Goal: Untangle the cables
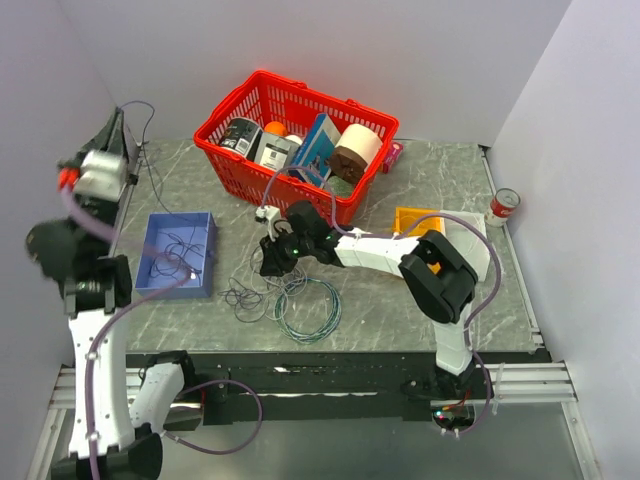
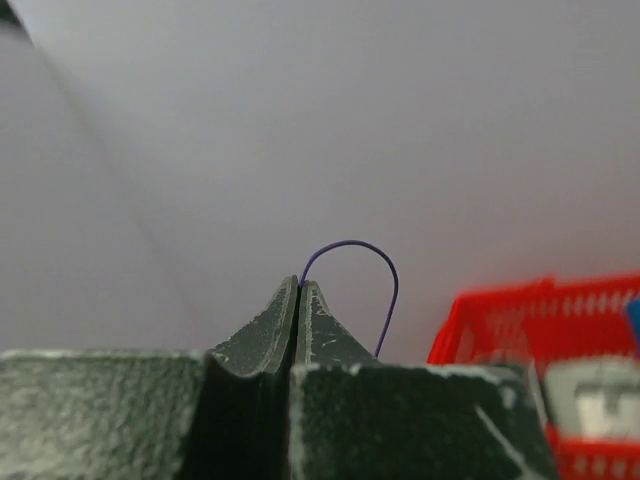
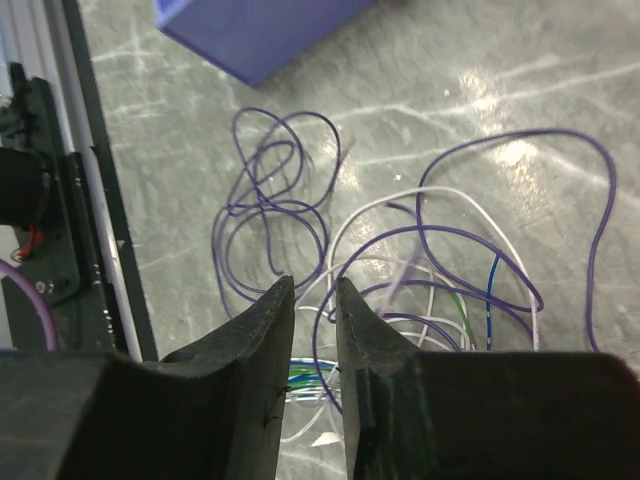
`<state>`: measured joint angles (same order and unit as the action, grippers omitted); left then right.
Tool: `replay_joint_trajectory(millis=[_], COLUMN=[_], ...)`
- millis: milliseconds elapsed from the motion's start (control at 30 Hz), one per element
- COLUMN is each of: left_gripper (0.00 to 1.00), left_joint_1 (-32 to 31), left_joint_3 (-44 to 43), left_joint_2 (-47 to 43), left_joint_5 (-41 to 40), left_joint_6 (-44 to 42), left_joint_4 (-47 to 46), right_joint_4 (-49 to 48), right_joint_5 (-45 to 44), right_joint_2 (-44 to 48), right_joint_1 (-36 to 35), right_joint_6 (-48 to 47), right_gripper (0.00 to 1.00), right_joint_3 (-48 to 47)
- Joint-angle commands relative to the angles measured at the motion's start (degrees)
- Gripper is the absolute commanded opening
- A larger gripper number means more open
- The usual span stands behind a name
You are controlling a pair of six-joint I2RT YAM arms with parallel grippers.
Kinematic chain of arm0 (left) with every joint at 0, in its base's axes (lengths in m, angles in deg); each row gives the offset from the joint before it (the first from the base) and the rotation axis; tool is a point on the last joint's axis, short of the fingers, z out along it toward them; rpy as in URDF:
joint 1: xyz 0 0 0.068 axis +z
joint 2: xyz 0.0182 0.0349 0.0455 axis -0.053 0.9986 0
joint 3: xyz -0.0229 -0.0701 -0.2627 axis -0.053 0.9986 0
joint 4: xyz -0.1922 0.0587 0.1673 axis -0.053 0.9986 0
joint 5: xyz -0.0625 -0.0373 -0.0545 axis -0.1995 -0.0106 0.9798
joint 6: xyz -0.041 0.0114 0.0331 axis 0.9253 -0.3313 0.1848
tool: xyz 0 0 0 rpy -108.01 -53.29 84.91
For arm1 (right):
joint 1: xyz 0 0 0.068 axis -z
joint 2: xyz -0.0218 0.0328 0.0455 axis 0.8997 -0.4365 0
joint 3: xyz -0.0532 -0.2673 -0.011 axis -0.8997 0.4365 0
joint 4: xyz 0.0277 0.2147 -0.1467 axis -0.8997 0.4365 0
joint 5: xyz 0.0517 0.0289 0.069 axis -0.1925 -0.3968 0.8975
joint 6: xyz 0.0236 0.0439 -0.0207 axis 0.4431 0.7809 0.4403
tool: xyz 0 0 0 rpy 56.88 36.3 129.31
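Observation:
The cables are thin wires. A scribbly tangle of them (image 1: pixel 250 295) lies on the table to the right of the blue tray; the right wrist view shows purple loops (image 3: pixel 270 200) and white strands (image 3: pixel 400 262). My right gripper (image 1: pixel 272 262) hovers over this tangle, jaws a narrow gap apart (image 3: pixel 312 285), nothing between them. My left gripper (image 1: pixel 118 118) is raised high at the far left and is shut (image 2: pixel 300 285) on a thin purple wire (image 2: pixel 385 280). That wire (image 1: pixel 150 150) hangs down toward the tray.
The blue tray (image 1: pixel 180 216) holds several thin wires. A teal-green cable ring (image 1: pixel 310 310) lies beside the tangle. A red basket (image 1: pixel 290 95) full of items stands at the back. An orange object (image 1: pixel 412 220) and a can (image 1: pixel 503 207) sit at the right.

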<state>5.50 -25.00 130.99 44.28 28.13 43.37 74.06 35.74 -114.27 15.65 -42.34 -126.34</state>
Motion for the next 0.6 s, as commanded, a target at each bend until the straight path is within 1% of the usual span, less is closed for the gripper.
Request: replay_joint_trajectory(millis=[0,167,267,333,433,567], left_gripper=[0.01,0.01,0.01,0.01,0.01,0.01], left_joint_1=[2.54,4.56,5.52,6.14,7.20,7.63], left_joint_3=[5.60,9.48,12.90,15.02,15.37,13.88], left_joint_2=[3.60,3.86,4.30,4.65,5.27,5.27], left_joint_5=[-7.46,-3.59,-3.85,-5.86,-7.01,-5.78], left_joint_6=[-7.87,-7.26,-8.22,-8.40,-8.05,-6.74], left_joint_4=[12.65,13.96,13.28,12.22,11.51,13.09], right_joint_4=[-0.86,-0.50,-0.50,-0.59,-1.03,-1.20], right_joint_5=[-0.52,-0.87,-0.61,-0.52,-0.26,0.01], right_joint_2=[6.22,9.04,9.83,10.53,11.24,11.06], right_joint_1=[0.13,0.04,-0.05,0.04,0.04,0.04], right_joint_6=[-1.87,-3.10,-3.11,-3.11,-3.02,-3.02], right_gripper=[0.33,0.35,0.35,0.35,0.35,0.35], right_joint_3=[1.06,3.17,3.79,3.97,4.49,4.32])
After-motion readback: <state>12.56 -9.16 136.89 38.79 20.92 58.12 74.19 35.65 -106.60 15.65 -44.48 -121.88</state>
